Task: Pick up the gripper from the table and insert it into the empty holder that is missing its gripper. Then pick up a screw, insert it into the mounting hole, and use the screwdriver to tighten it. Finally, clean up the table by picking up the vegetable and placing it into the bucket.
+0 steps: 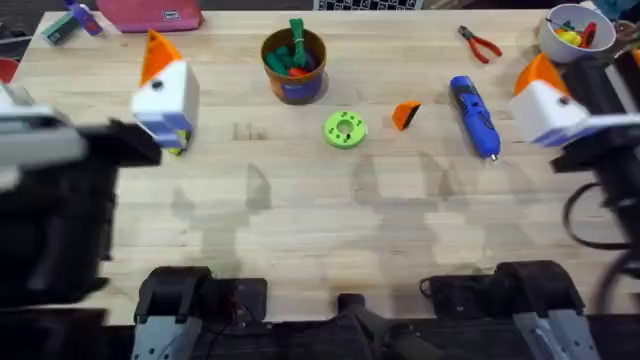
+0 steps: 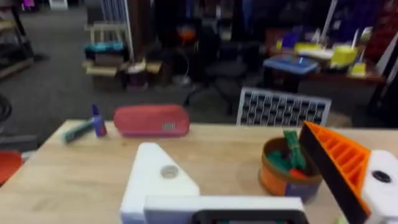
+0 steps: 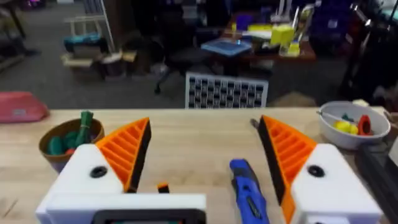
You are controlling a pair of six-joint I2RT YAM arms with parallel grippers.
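**Overhead, then wrist views: item count and claw status**

Overhead: one small orange ribbed plastic gripper lies on the wooden table, between one green disc and one blue pen-shaped screwdriver. One orange-brown bucket stands behind.

Left wrist: left gripper spread wide, empty; one white holder lacks its pad.

Right wrist: right gripper spread wide, empty, two orange pads.

Both tools apparently open, empty

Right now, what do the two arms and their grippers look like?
Both arms are black, with dark bases and a black cable looping by the right one. Right gripper: two white angular blocks with orange ribbed pads. Left gripper: the same white blocks, but one bare, lacking its orange pad.
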